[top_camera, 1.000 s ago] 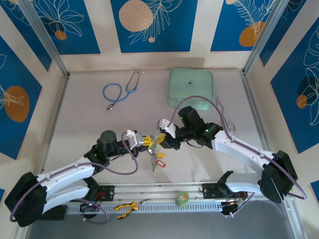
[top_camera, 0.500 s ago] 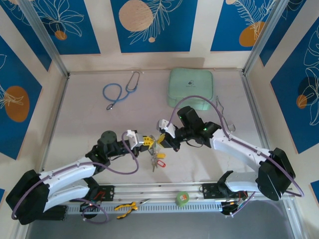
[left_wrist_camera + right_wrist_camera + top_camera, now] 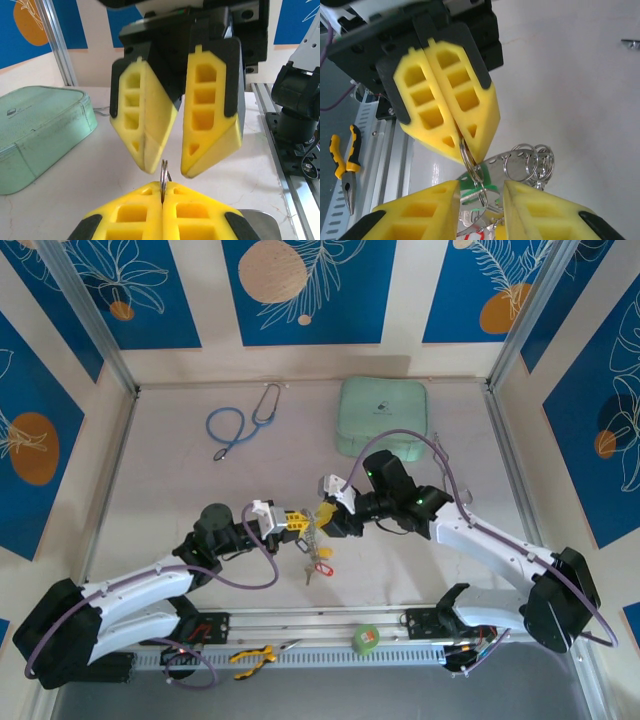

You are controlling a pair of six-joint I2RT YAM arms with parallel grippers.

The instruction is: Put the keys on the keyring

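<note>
While the left claw (image 3: 464,149) clamps a thin silvery keyring (image 3: 163,176), the right claw (image 3: 481,189) gapes; coloured keys (image 3: 318,563) dangle beneath.

Blue stethoscope (image 3: 246,430) & grn case (image 3: 383,416) at rear; tape roll (image 3: 367,639), pliers (image 3: 252,657) nr front

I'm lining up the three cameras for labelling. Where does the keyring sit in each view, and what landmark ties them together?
Top external: keyring at mid-table, between left pincer and right pincer.
Left wrist: bottom centre, edge-on, pinched in the left pincer.
Right wrist: centre, just under the left pincer's shut tips.
Shared landmark: the left pincer's shut yellow fingers gripping it.
</note>
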